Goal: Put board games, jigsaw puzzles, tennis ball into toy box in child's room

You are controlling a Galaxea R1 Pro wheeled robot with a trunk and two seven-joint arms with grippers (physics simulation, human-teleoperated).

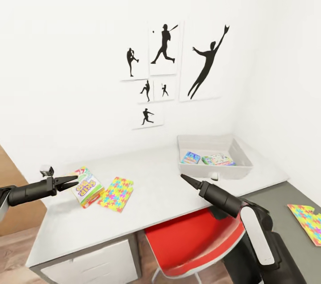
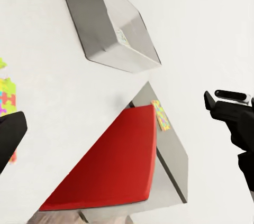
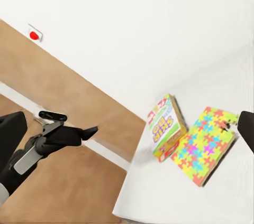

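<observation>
Toy box [image 1: 240, 152] holds two board games [image 1: 209, 158]; left fingers [image 1: 70, 181] slightly parted beside third game [image 1: 87, 187]; right fingers [image 1: 186, 179] apart, empty.

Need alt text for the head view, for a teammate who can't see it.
A pale desk holds a grey toy box containing two board games, with a third board game beside a jigsaw puzzle near the open left tool. The right tool points toward the box; a red chair sits below.

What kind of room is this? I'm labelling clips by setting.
Probably a child's bedroom or playroom: baseball-player silhouette pictures on the white wall, a desk with a board game and jigsaw puzzle, a toy tray, a red chair.
</observation>
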